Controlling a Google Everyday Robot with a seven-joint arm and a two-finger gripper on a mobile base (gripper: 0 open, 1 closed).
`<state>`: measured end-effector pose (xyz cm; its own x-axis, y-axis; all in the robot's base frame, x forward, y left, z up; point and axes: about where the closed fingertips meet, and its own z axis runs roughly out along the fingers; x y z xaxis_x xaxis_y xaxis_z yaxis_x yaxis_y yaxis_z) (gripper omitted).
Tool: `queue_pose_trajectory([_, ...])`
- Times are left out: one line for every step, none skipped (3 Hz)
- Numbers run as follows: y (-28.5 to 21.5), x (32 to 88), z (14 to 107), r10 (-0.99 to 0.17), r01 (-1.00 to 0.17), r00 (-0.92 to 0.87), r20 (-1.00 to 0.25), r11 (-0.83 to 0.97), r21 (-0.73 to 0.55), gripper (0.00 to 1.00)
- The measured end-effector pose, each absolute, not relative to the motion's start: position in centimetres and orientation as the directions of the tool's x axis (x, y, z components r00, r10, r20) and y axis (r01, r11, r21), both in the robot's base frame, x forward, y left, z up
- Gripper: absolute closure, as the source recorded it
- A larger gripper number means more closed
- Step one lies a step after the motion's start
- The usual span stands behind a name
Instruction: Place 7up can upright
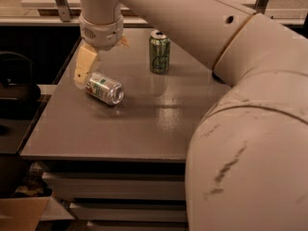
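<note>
The 7up can [104, 88], silver-white with green and red marks, lies on its side on the grey table [144, 124] at the left, silver end facing front right. My gripper [98, 66] hangs just above and behind the can's far end, open and holding nothing. One tan finger [83, 67] reaches down beside the can's left end. The other finger is mostly hidden behind the wrist.
An all-green can [159, 52] stands upright at the back middle of the table. My large arm [240, 109] fills the right side and hides the table's right part. The table's left edge lies close to the 7up can. A cardboard box [21, 213] sits on the floor at the lower left.
</note>
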<state>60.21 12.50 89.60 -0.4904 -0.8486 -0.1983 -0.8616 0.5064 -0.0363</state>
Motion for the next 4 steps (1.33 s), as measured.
queue_pose_trajectory([14.6,59.9,87.4,-0.847,-0.857,-0.505,-0.169,0.515,-0.019,0.0])
queue_pose_trajectory([16.4,59.5,85.6,-0.855,-0.864,-0.498,-0.147,0.504,-0.007,0.0])
queue_pose_trajectory([17.2,59.1,84.1,-0.859,-0.867,-0.495,-0.132,0.498,0.01,0.15])
queue_pose_trajectory([17.3,58.8,83.2,-0.861,-0.868,-0.495,-0.118,0.497,0.021,0.38])
